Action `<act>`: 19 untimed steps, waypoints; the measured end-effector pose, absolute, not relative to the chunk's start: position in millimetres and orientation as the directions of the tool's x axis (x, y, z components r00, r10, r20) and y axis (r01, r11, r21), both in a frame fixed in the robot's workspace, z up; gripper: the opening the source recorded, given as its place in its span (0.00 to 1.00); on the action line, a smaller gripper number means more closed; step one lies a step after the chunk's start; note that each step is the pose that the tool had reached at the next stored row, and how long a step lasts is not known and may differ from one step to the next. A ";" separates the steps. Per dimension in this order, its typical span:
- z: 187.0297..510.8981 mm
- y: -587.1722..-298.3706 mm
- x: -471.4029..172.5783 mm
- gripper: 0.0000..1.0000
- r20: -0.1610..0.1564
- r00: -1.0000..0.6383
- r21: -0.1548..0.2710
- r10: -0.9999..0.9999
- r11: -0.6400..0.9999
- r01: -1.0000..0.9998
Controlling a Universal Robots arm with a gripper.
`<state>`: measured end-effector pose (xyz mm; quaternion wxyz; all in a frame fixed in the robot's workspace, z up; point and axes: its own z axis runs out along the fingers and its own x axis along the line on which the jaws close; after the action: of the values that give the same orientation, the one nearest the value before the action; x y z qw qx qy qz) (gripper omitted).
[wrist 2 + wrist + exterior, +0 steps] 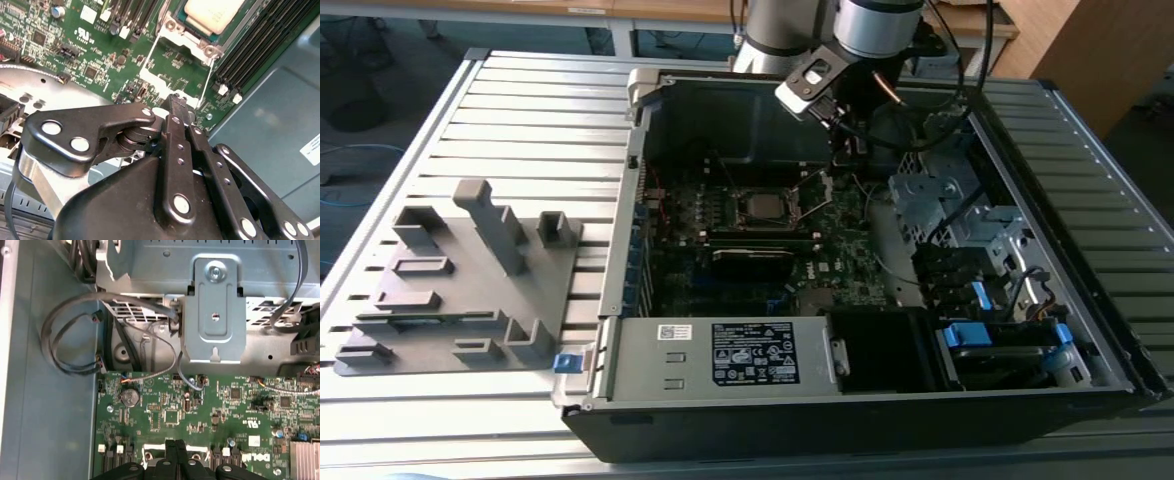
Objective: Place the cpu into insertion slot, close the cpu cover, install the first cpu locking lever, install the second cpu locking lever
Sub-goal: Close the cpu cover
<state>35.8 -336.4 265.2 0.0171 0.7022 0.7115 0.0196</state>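
Observation:
The cpu [212,12] shows its pale metal top, seated in the insertion slot [761,207] on the green motherboard [100,60]. The silvery cpu cover [182,35] stands open, swung away from the chip. A thin wire locking lever [206,80] stands out from the socket over the board, seen as a thin wire [817,196] in the exterior view. My gripper [177,99] hangs just off the socket, fingers shut together with nothing between them, the tips close to the open cpu cover's free edge. The gripper [849,150] sits inside the case behind the socket, and its black tips [176,447] show over the board.
The open computer case [607,270] lies on a slatted table. A labelled power supply [734,350] sits at its front and a metal drive cage [947,200] on the exterior view's right. Black memory slots [255,45] flank the socket. Loose cables [75,340] and a bracket [215,310] are nearby. A grey fixture [454,280] sits outside the case.

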 end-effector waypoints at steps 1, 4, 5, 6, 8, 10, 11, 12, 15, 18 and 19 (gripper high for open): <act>265.1 -336.4 37.3 0.11 0.003 -0.013 0.052 1.000 0.013 0.999; 264.8 -336.4 41.9 0.11 0.003 -0.013 0.052 1.000 0.013 0.999; 264.7 -336.3 43.4 0.11 0.003 -0.013 0.052 1.000 0.013 0.999; 264.6 -336.3 44.9 0.11 0.003 -0.013 0.052 1.000 0.013 0.999; 264.5 -336.3 47.5 0.11 0.003 -0.013 0.052 1.000 0.013 0.999; 264.2 -336.2 50.3 0.11 0.003 -0.013 0.052 1.000 0.013 0.999; 264.1 -336.2 51.6 0.11 0.003 -0.013 0.052 1.000 0.013 0.999; 263.9 -336.1 52.5 0.11 0.003 -0.013 0.052 1.000 0.013 0.999; 261.1 -336.1 53.5 0.11 0.003 -0.013 0.052 1.000 0.013 0.999; 256.7 -336.1 53.8 0.11 0.003 -0.012 0.052 1.000 0.012 0.999; 255.2 -336.1 54.0 0.11 0.003 -0.012 0.052 1.000 0.012 0.999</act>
<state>54.0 -336.1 255.2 0.0171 0.7027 0.7110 0.0195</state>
